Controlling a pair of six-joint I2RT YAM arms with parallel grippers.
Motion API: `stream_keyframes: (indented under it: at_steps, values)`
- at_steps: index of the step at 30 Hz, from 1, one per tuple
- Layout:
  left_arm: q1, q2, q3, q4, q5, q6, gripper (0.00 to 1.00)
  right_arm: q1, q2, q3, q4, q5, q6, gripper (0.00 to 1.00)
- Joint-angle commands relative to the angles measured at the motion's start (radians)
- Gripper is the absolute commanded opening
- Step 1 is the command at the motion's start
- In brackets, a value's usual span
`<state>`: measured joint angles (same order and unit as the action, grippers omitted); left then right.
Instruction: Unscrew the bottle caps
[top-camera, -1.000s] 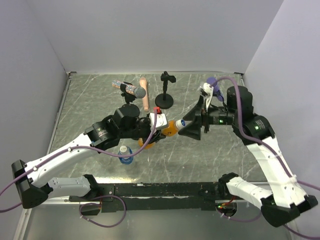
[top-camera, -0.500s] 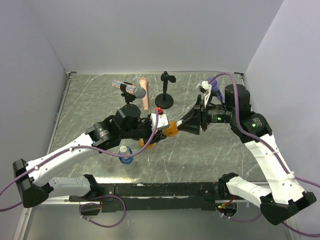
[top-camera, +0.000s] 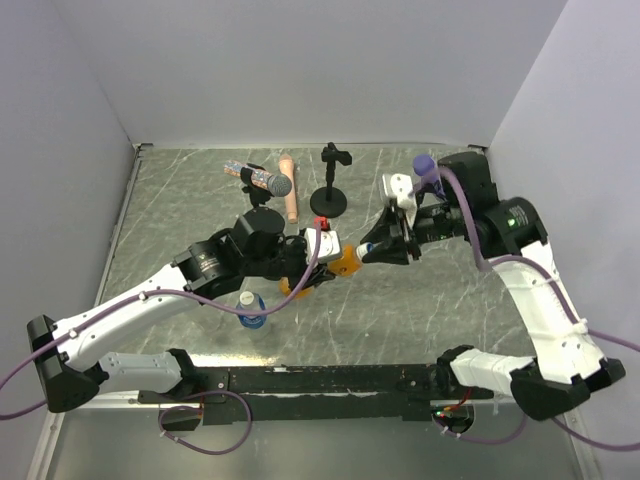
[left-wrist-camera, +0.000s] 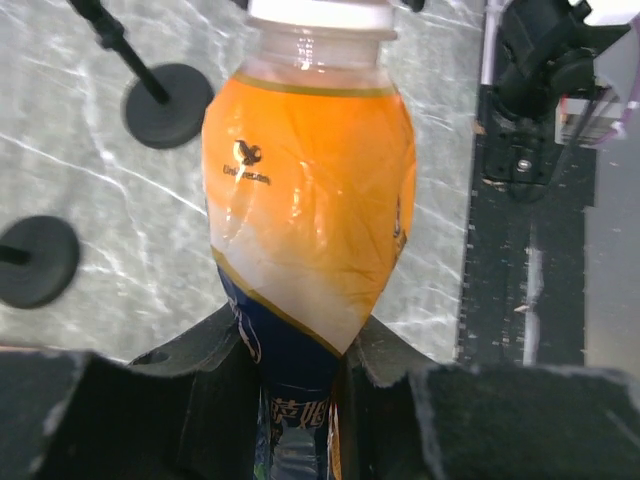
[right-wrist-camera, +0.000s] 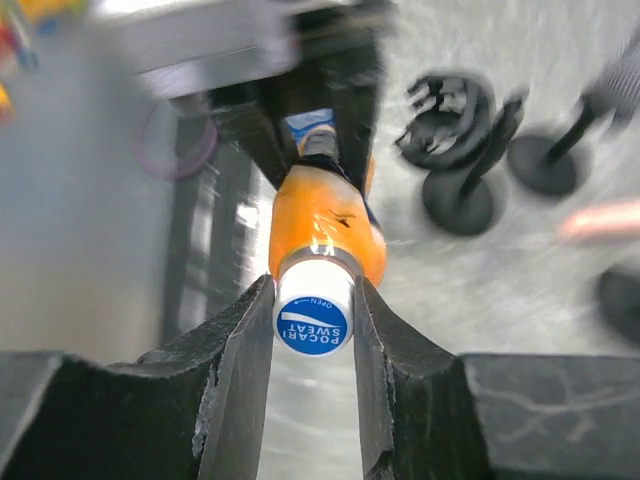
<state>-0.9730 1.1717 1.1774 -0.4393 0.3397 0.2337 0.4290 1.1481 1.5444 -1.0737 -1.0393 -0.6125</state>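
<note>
An orange bottle (top-camera: 346, 260) is tilted above the table, held between both arms. My left gripper (top-camera: 322, 264) is shut on its dark blue lower end; in the left wrist view the bottle (left-wrist-camera: 305, 190) fills the frame, with the left gripper (left-wrist-camera: 298, 345) clamped round its base. The bottle's white cap with a blue top (right-wrist-camera: 314, 312) sits squeezed between the pads of my right gripper (right-wrist-camera: 313, 300), which is shut on it (top-camera: 372, 250). A small blue bottle (top-camera: 251, 312) with a whitish cap (top-camera: 247, 298) stands upright near the left arm.
A black microphone stand (top-camera: 330, 200) rises at the back centre. A grey-headed microphone (top-camera: 268, 182) and a pinkish handle (top-camera: 288, 192) lie beside it. A purple ball head (top-camera: 424, 163) shows by the right arm. Round black bases (left-wrist-camera: 168, 100) (left-wrist-camera: 38, 260) sit on the marbled table.
My right gripper stayed at the orange bottle's cap and went from open to shut on it, its wrist turning. The left arm kept holding the bottle in place.
</note>
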Motion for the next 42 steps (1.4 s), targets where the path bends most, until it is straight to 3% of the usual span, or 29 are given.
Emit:
stream_keyframes:
  at_steps: [1,3,6,9,11,12,13,16,19,22,28,42]
  values:
    - [-0.007,0.005,0.057,0.008,-0.021,0.044,0.01,0.045,0.044,0.157,-0.431,-0.095,-0.786,0.12]
    - [-0.009,0.003,0.060,-0.001,-0.031,0.053,0.01,0.068,0.019,0.132,-0.378,-0.003,-0.861,0.17]
    - [-0.010,0.002,0.057,-0.006,-0.038,0.058,0.01,0.085,-0.036,0.080,-0.272,0.067,-0.788,0.27]
    - [-0.010,-0.001,0.045,0.008,-0.038,0.053,0.01,0.083,-0.054,0.082,-0.221,0.062,-0.631,0.61]
    - [-0.010,0.002,0.044,0.016,-0.038,0.047,0.01,0.082,-0.091,0.051,-0.098,0.050,-0.433,0.89]
    - [-0.010,0.008,0.045,0.017,-0.036,0.046,0.01,0.077,-0.108,0.040,-0.022,0.041,-0.308,0.98]
    - [-0.012,0.009,0.047,0.016,-0.034,0.044,0.01,0.070,-0.113,0.036,0.022,0.018,-0.193,0.99]
    - [-0.015,0.019,0.053,0.014,-0.036,0.042,0.01,0.068,-0.140,-0.015,0.162,-0.005,0.124,0.99]
    - [-0.018,0.014,0.044,0.024,-0.039,0.032,0.01,0.053,-0.175,-0.098,0.302,0.118,0.441,0.99]
    - [-0.021,0.003,0.030,0.039,-0.039,0.026,0.01,0.010,-0.191,-0.164,0.343,0.163,0.562,0.99]
    - [-0.023,0.003,0.028,0.040,-0.041,0.021,0.01,-0.015,-0.188,-0.199,0.351,0.185,0.611,0.94]
    - [-0.024,-0.006,0.024,0.040,-0.050,0.024,0.01,-0.029,-0.180,-0.178,0.291,0.159,0.556,0.55]
